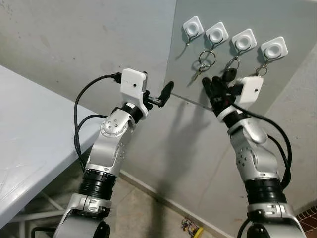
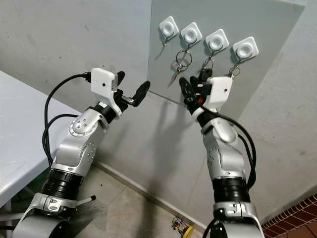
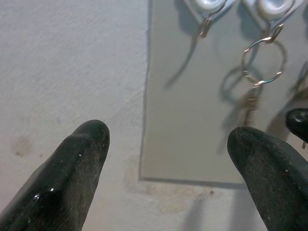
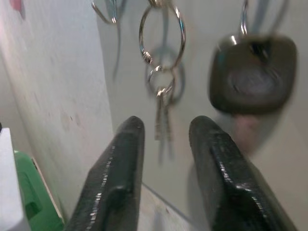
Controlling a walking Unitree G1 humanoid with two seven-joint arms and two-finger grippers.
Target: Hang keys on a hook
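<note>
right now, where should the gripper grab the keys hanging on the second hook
Pinch the two thin keys below the small ring, coming straight at the board from in front with the right gripper. They hang flat and free, already lined up above its open fingers.

left tool (image 1: 159, 97) raised, fingers apart | right tool (image 1: 216, 89) raised, fingers parted

This is looking like a plain room in a home. A bare grey wall (image 1: 74, 44) is holding a board (image 1: 277, 20) with white hooks (image 1: 217, 33) for keys (image 4: 162, 113). A white table (image 1: 29, 144) is standing nearby.
</note>
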